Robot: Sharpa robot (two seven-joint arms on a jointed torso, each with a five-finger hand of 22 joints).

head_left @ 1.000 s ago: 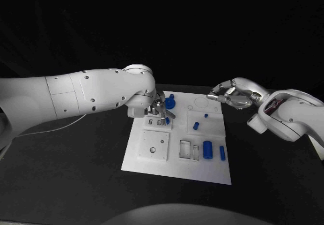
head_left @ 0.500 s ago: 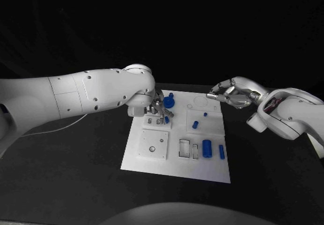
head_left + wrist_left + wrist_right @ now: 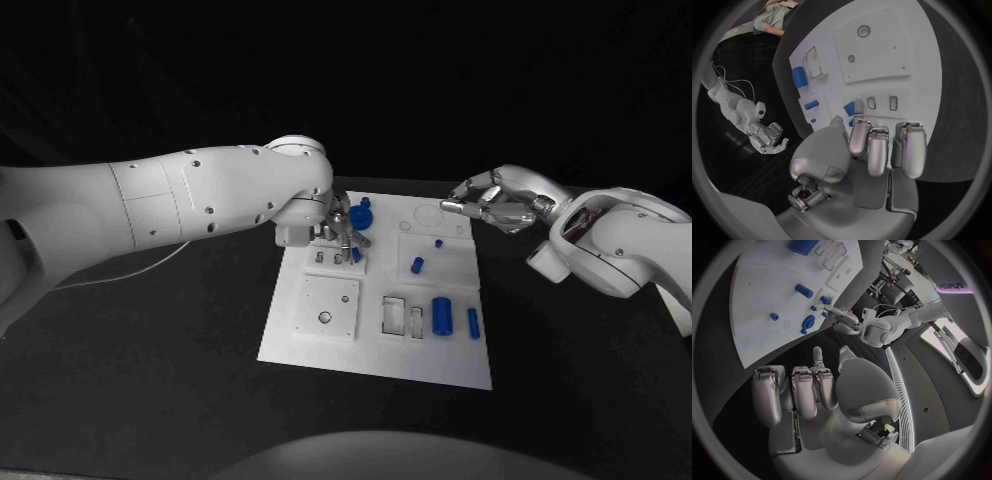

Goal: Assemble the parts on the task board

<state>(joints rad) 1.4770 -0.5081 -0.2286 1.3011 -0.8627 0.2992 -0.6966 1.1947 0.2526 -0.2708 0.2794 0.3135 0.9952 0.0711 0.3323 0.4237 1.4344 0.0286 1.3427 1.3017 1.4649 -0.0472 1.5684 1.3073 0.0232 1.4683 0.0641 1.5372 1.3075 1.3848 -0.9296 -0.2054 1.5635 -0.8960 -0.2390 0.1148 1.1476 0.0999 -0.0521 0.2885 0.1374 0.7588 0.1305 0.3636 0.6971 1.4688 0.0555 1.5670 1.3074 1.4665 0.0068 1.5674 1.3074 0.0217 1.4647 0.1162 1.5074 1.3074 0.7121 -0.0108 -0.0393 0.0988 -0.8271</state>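
Note:
The white task board (image 3: pixel 375 350) lies mid-table. My left hand (image 3: pixel 340 233) hangs over its far left part, beside two small empty slots (image 3: pixel 330 259). Its thumb and a fingertip (image 3: pixel 858 106) are around a small blue part (image 3: pixel 849 109) that stands on the board next to those slots. A blue knob (image 3: pixel 361 213) stands just behind the hand. My right hand (image 3: pixel 493 203) hovers off the board's far right corner with its fingers (image 3: pixel 795 390) curled in and nothing in them.
On the board lie a blue cylinder (image 3: pixel 443 318), a thin blue bar (image 3: pixel 473 324), a blue peg (image 3: pixel 418 267) and a tiny blue piece (image 3: pixel 438 243). A square plate (image 3: pixel 330 305) and rectangular recesses (image 3: pixel 400 316) take up the board's near half. Black table surrounds the board.
The left arm has hardly moved; its hand stays at the same slots and the small blue part. The right hand has not moved.

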